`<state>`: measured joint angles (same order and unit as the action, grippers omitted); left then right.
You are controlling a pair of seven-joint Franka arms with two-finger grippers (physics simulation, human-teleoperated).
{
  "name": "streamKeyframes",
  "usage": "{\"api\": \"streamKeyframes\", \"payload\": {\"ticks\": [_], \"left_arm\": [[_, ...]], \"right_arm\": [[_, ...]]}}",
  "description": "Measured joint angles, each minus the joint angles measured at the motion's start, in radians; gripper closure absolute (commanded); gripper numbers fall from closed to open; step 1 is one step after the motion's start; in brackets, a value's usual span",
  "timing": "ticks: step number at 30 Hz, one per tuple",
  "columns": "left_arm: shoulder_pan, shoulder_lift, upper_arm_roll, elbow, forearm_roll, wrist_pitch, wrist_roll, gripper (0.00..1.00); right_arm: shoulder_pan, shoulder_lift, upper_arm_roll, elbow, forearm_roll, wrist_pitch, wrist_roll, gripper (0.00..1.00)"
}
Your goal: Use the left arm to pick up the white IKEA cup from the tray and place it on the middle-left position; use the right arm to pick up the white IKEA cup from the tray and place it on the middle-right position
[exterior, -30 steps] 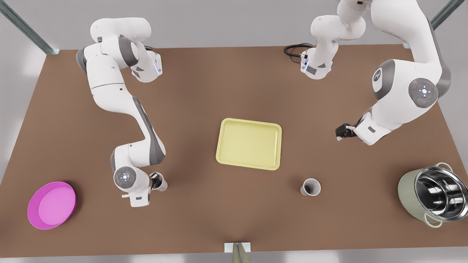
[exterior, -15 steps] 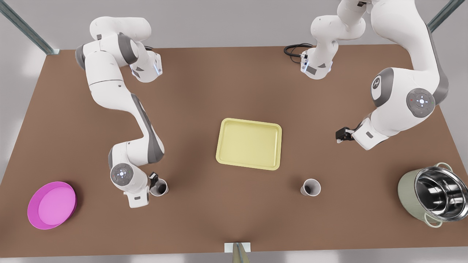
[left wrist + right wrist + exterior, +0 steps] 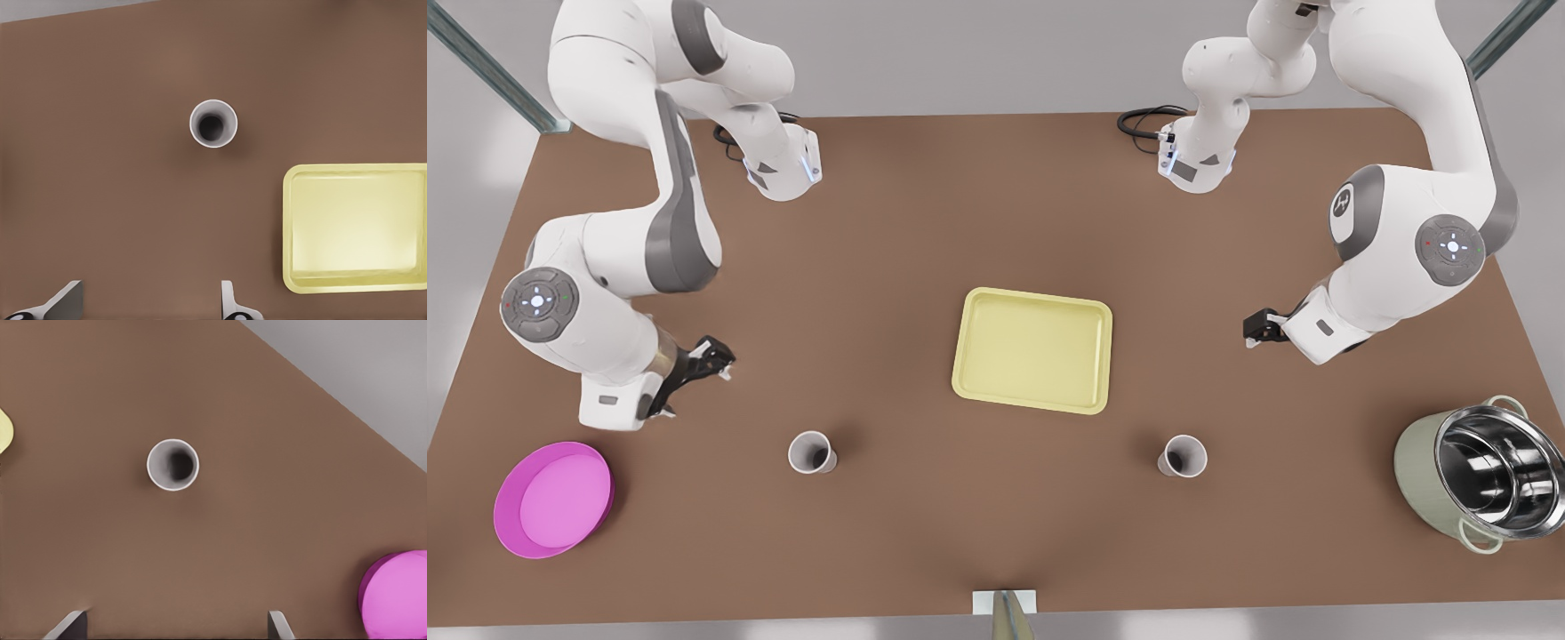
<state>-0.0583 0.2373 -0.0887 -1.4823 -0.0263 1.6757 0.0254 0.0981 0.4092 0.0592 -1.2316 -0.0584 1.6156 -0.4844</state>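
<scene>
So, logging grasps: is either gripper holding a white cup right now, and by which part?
Nothing is held: left gripper and right gripper are open. One white cup and the other white cup stand free on the brown tabletop.

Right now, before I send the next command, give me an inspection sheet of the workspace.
Surface: brown table.
Job's things: tray holds no cup; first cup upright on the table at the front view's left, second cup upright at its right.
Clutter: magenta bowl; steel pot.
Tools: right tool open, off the first cup; left tool open, off the second cup.
Cables: black cable beside an arm base.
Surroundings: metal strut.
</scene>
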Motion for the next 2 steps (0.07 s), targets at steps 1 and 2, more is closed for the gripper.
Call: {"api": "streamKeyframes", "payload": {"ticks": [1, 2], "left_arm": [[0.0, 0.0, 0.0, 0.0, 0.0, 0.0, 0.001, 0.0], [-0.001, 0.0, 0.0, 0.0, 0.0, 0.0, 0.002, 0.0]], "right_arm": [[0.001, -0.001, 0.001, 0.0, 0.001, -0.011, 0.021, 0.0], [0.002, -0.001, 0.002, 0.0, 0.001, -0.02, 0.04, 0.0]]}}
